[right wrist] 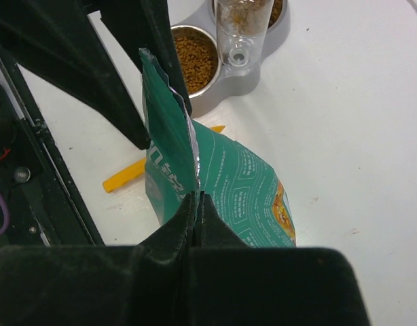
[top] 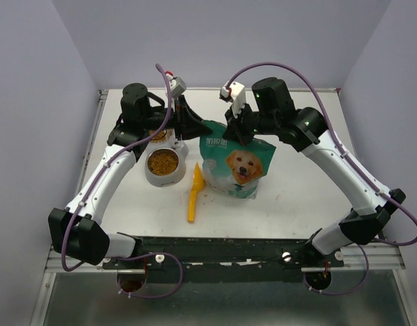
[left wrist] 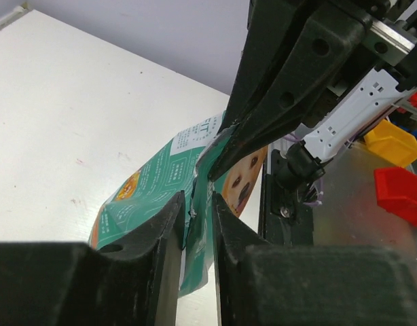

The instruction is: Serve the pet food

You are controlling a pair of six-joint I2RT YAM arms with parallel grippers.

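Observation:
The pet food (top: 163, 163) is brown kibble filling a steel bowl (right wrist: 193, 58) left of the bag. The teal-and-white bag (top: 237, 163) with a dog picture stands upright mid-table. My right gripper (right wrist: 196, 197) is shut on the bag's top edge (right wrist: 169, 122), pinching it from the right. My left gripper (left wrist: 198, 200) is at the same top edge from the left. Its jaws stand a little apart with the bag's flap (left wrist: 200, 224) hanging loosely between them. In the top view both grippers (top: 207, 129) (top: 241, 139) meet over the bag's top.
The grey feeder (top: 164, 178) holds a second bowl and a clear bottle (right wrist: 241, 27) at the back. An orange scoop (top: 195, 193) lies on the table between feeder and bag. White walls enclose the table; coloured bins (left wrist: 399, 170) show beyond it.

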